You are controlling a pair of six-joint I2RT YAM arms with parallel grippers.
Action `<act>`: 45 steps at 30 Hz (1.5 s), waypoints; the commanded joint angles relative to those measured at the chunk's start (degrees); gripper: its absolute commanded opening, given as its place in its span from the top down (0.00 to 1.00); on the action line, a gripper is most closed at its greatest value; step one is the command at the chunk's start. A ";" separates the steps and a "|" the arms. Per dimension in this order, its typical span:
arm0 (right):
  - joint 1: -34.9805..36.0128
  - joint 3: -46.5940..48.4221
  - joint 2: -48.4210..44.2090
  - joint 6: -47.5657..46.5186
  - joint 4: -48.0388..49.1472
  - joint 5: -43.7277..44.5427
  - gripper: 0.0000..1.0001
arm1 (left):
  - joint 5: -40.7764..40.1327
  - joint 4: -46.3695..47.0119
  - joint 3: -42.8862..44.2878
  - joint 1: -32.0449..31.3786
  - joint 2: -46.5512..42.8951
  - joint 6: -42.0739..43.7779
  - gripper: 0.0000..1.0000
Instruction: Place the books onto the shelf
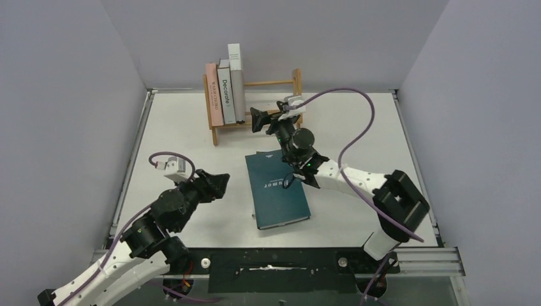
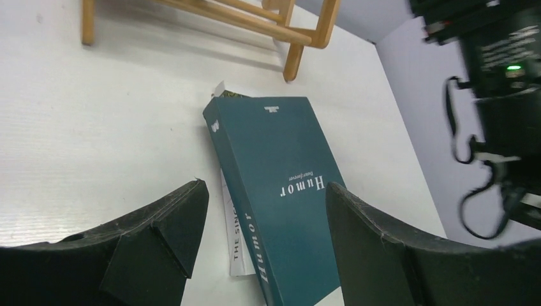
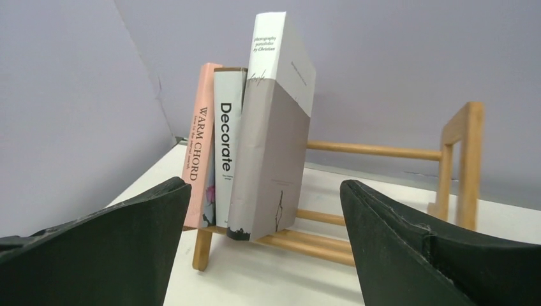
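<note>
White tabletop [image 1: 178, 127], pale lilac walls [image 1: 64, 95] on three sides, metal rail [image 1: 427, 258] along the near edge

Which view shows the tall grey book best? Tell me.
Right wrist: the tall grey-and-white paperback book stands close up, spine and cover print visible. Top external shows it small, from above, on the light-wood slatted shelf. Left wrist misses it.

The shelf [image 3: 376, 150] is bare pale wood; the teal book [image 2: 274, 159] looks matt.
</note>
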 commanded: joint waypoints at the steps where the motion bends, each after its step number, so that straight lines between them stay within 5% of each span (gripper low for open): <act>1: 0.59 -4.89 -13.61 5.63 -8.28 0.78 0.09 | 5.32 7.22 0.09 -0.09 6.98 -2.66 0.32; 9: -0.67 -11.28 -33.17 22.24 -42.63 -0.85 0.08 | 15.58 16.16 -1.60 -0.15 22.90 -6.18 0.32; 15: -4.88 -19.84 -44.53 31.16 -53.60 -7.20 0.07 | 18.75 22.85 -4.52 -0.08 29.53 -8.10 0.32; 24: -16.35 -36.89 -53.10 39.55 -49.16 -26.74 0.04 | 19.75 28.57 -5.60 0.13 37.87 -8.45 0.32; 45: -21.48 -53.06 -49.18 47.15 -29.94 -41.89 0.03 | 23.95 37.46 2.04 1.07 52.38 -5.02 0.32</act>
